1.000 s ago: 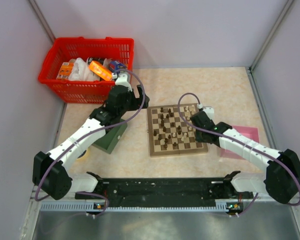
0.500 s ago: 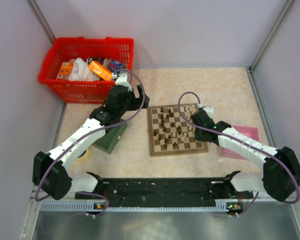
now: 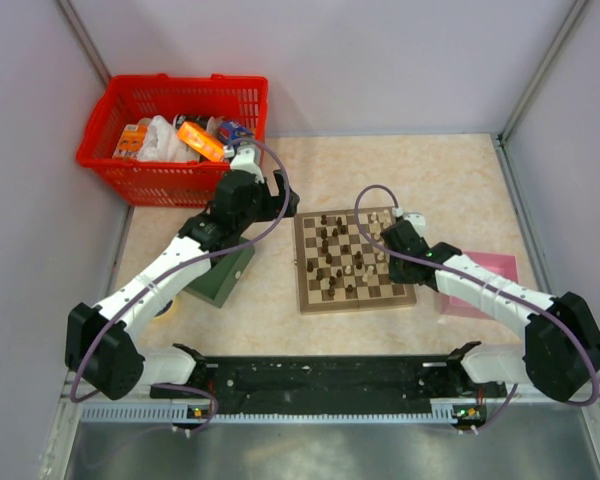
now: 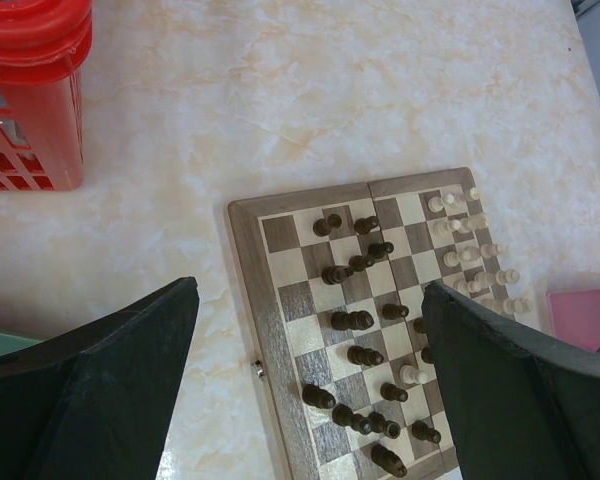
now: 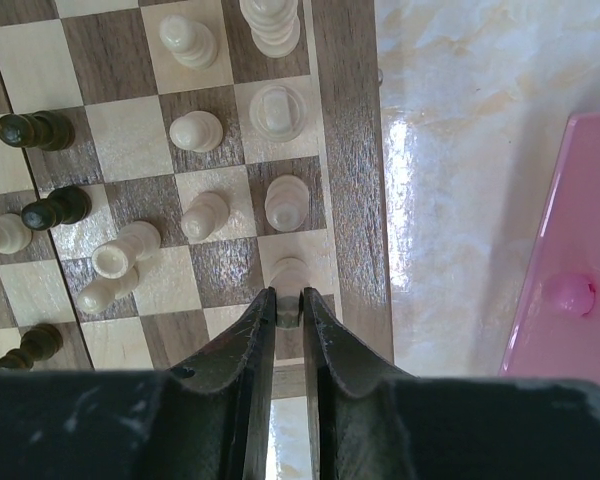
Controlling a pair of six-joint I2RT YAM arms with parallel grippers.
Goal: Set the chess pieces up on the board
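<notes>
While your right gripper [image 5: 288, 308] pinches a pale cream wooden chess piece [image 5: 289, 275] between nearly closed fingers [image 5: 255, 335], that piece stands on the outermost column of the square checked wooden board [image 5: 350, 150], beside its tan border. Your left gripper [image 4: 308, 290] hangs spread wide near the board's far left corner. Its wrist view shows you the dark brown pieces [image 4: 352, 320] scattered mid-board; the top view hides the pinch.

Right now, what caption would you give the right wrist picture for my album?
Jaws pinching a cream chess piece by the board's border, more cream pieces lined up beyond.
</notes>
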